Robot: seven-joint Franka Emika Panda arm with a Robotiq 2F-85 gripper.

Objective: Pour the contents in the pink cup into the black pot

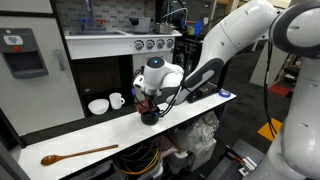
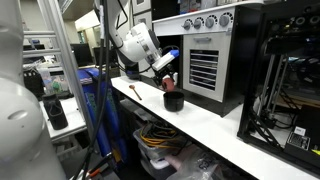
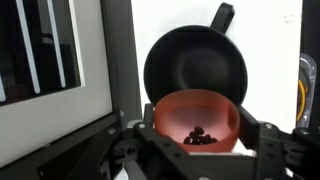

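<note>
1 wooden spoon [image 1: 75, 153] lies near the left end of the white worktop [image 1: 100, 130] in an exterior view. Further right, a white bowl [image 1: 98, 106] and a white mug [image 1: 117, 101] stand side by side towards the back, in front of a white cabinet [image 1: 100, 60] with a row of knobs. Right of the mug, the gripper [image 1: 150, 97] hangs just above the black pot [image 1: 149, 117], which sits on the worktop. The fingers [image 3: 268, 140] are closed on the pink cup [image 3: 196, 120], 1 on each side, holding it clear of the worktop. In the wrist view the cup overlaps the near rim of the pot, its mouth open to the camera, with a small heap of dark bits [image 3: 200, 136] on its bottom. The pot's handle [image 3: 222, 15] points away to the upper right. The white arm [image 1: 240, 40] reaches in from the right.
</note>
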